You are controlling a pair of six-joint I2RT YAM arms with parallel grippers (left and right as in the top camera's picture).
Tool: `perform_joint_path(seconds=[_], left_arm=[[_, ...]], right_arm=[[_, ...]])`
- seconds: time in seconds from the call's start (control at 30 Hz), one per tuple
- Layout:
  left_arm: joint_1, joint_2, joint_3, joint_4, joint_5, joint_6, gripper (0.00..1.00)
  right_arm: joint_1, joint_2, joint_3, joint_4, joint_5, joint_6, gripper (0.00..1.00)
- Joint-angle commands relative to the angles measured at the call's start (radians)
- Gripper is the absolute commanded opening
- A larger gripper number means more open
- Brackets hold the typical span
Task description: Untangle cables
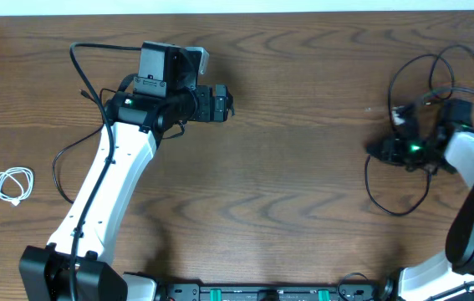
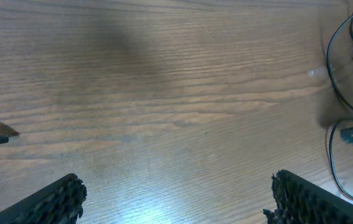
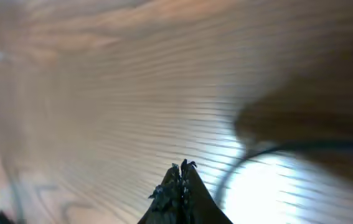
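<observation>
From overhead, the white cable point(image 1: 13, 186) lies coiled in a small ring near the left edge of the table point(image 1: 287, 209), well apart from everything else; neither wrist camera catches it. One black cable lies by the left arm; the other sits at the far right in loose overlapping loops, one reaching toward the table's back edge and another sagging toward the front. The right gripper point(image 1: 380, 150) lies low among them with its tip pointing left. The left gripper point(image 2: 177, 186) is over bare wood at the upper middle, well apart from the tangle.

The left wrist view adds what the overhead cannot. Its two ridged fingers point(image 2: 51, 202) stand wide apart at the bottom corners with only wood grain between them, holding nothing. At that frame's right edge a black cord curves in a bend, and a small pale piece point(image 2: 315, 73) lies just beside it.

The right wrist view is blurred and close to the table. It shows the dark fingers point(image 3: 179, 186) pressed together into a single point, which the overhead is too small to settle. A black cord arcs across the wood just to the right of the tip; whether any strand is pinched between the pads I cannot tell
</observation>
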Motion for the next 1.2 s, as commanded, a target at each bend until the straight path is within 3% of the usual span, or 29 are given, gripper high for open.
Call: perform_joint_path(seconds=[0.0, 0.37, 0.6, 0.87, 1.17], left_arm=[[-0.002, -0.017, -0.002, 0.006, -0.01, 0.01, 0.96], [-0.002, -0.017, -0.002, 0.012, -0.01, 0.01, 0.96], [-0.002, -0.017, -0.002, 0.012, -0.01, 0.01, 0.96], [-0.002, -0.017, -0.002, 0.011, -0.01, 0.01, 0.96], [-0.002, -0.017, -0.002, 0.011, -0.01, 0.01, 0.96]], right_arm=[[0.104, 0.011, -0.001, -0.008, 0.163, 0.008, 0.01], [0.275, 0.011, -0.002, -0.104, 0.541, 0.145, 0.01], [0.266, 0.011, -0.005, -0.095, 0.687, 0.208, 0.01], [0.251, 0.011, -0.005, 0.061, 0.804, 0.254, 0.01], [0.14, 0.018, -0.005, 0.158, 0.823, 0.259, 0.01]])
